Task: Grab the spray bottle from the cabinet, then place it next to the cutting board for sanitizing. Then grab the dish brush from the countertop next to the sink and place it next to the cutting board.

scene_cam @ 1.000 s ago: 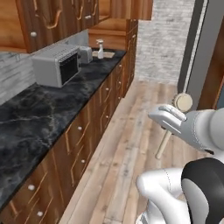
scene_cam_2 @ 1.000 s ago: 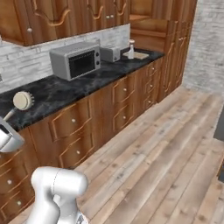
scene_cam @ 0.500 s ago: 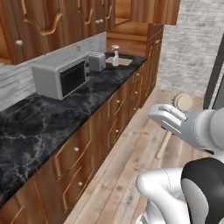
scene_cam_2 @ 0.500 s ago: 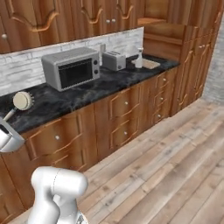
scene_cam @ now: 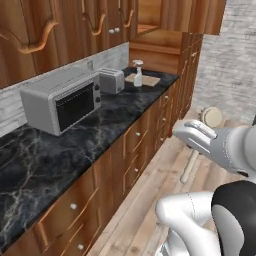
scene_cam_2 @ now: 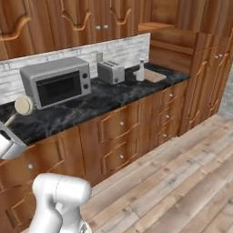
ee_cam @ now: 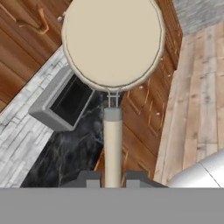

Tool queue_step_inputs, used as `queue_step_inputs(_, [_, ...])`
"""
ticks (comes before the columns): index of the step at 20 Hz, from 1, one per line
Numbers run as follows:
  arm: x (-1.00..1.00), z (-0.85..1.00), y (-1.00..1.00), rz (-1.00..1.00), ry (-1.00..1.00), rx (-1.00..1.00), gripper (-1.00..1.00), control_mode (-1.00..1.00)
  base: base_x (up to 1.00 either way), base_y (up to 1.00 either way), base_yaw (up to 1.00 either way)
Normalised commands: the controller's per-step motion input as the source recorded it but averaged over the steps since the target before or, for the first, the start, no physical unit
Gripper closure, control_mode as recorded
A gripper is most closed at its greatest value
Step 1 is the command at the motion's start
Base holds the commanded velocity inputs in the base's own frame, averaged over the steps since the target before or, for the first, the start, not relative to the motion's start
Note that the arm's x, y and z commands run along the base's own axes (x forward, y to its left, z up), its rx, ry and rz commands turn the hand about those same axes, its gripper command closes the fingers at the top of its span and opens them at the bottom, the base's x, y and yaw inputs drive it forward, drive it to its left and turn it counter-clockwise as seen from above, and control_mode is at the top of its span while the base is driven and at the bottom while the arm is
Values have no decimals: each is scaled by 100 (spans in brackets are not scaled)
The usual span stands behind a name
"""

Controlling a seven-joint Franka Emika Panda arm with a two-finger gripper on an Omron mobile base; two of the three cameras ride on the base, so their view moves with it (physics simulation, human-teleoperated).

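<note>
A: State the gripper condition.

B: The gripper (ee_cam: 113, 180) is clamped on the thin wooden handle of the dish brush (ee_cam: 113, 65). In the hand view the two dark fingertips (ee_cam: 86, 178) flank the handle, and the round cream head stands above them. In the left base view the dish brush (scene_cam: 211, 117) is carried off the counter, over the floor, head uppermost.

A: Describe the work surface.

B: The countertop (scene_cam: 95, 125) is a black slab with thin pale veins, mounted on brown wooden base cabinets (scene_cam_2: 123, 136) with drawers and small pale knobs. A grey toaster oven (scene_cam: 62, 98) stands on it against a pale brick backsplash (scene_cam_2: 68, 52). A toaster (scene_cam: 112, 80) stands just beside it, towards the far end.

A: Locate the remaining task items.

B: The cutting board (scene_cam: 144, 79) lies flat at the far end of the countertop. The spray bottle (scene_cam: 138, 73) stands upright on or at the near edge of the board; which cannot be determined. In the right base view the spray bottle (scene_cam_2: 141, 70) is between the toaster and the cutting board (scene_cam_2: 154, 75).

A: Describe the room.

B: The cabinet (scene_cam: 75, 25) row hangs above the counter, with carved curved panels. A tall wooden unit (scene_cam_2: 200, 59) closes the far end. The floor (scene_cam_2: 182, 182) is light wooden planking.
</note>
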Motion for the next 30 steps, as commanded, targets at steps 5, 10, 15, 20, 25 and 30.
queue_step_inputs(5, [0,0,0,0,0,0,100,100,100,-2,8])
queue_step_inputs(10, [0,0,0,0,0,0,100,100,100,-12,14])
queue_step_inputs(15, [0,0,0,0,0,0,100,100,100,-57,26])
queue_step_inputs(20, [0,0,0,0,0,0,100,100,100,-95,36])
queue_step_inputs(25, [0,0,0,0,0,0,100,100,100,-95,36])
queue_step_inputs(30, [0,0,0,0,0,0,100,100,100,-100,32])
